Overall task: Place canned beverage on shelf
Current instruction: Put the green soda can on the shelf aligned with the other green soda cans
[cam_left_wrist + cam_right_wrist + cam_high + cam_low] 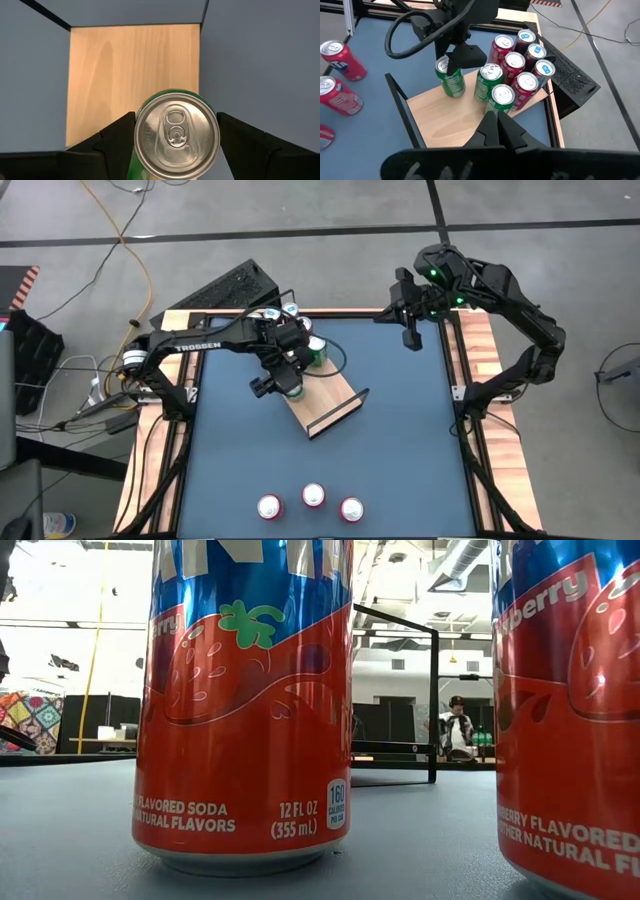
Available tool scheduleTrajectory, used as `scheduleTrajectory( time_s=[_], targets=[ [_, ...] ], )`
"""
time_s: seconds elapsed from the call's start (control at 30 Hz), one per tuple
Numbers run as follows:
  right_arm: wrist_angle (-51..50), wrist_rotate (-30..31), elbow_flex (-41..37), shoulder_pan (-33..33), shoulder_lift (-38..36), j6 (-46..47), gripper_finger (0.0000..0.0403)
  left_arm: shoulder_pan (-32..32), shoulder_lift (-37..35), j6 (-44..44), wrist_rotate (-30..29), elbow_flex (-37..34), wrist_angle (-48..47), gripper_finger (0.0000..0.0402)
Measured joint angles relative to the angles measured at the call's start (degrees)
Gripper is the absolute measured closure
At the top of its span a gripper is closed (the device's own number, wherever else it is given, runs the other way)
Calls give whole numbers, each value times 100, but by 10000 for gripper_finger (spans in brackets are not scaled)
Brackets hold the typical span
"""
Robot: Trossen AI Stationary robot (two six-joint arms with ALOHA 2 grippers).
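Fingers of the left gripper (176,145) stand on either side of a green can (176,135), one dark finger pressed to each flank, so that the upright can is held with its silver top and pull tab facing the wrist camera; beneath it lies the light-wood board of the shelf (115,70), whose black rail runs along the nearer end. Seen from above, three red cans (312,502) stand in a row near the tabletop's (400,440) near edge, well apart from everything else; in the level view two of them fill the foreground, their red and blue labels marked as flavored soda. Toward the middle of the blue tabletop the shelf sits askew, one black rail at its nearer end, with the left gripper and its green can over the board's far part. Just beyond, at the shelf's far end and toward the tabletop's far edge, a cluster of green, red and blue-topped cans (520,65) stands upright, closely packed. Farther still, the right gripper (410,340) hangs over the far right corner, its fingers pressed together and holding nothing.
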Motion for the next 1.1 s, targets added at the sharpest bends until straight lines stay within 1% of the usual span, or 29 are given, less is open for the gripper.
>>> scheduleTrajectory(
  time_s=[0.2,0.27,0.4,0.5,0.67,0.77,0.87,0.93,1.1],
  targets=[
    [-13,0,0,0,0,0,403,-20,0,-41,-39,0,11,151],
    [-20,0,0,2,0,-4,403,-20,0,-263,-39,0,23,145],
    [-17,0,0,2,0,-135,403,-20,-11,-975,-37,2,59,140],
    [-4,0,0,2,0,-154,403,-30,-11,-1235,-76,2,120,140],
    [0,0,0,2,0,-240,403,-58,-11,-937,-110,2,141,140],
    [-11,2,0,2,0,-243,403,-137,-11,-772,-347,27,179,140],
    [-14,2,0,2,0,-258,403,-168,-16,-813,-483,122,184,140],
    [-17,0,1,2,0,-258,403,-176,-22,-1082,-653,205,156,140],
    [-61,3,2,2,0,-349,403,-278,-22,-1586,-809,376,-238,142]
  ],
)
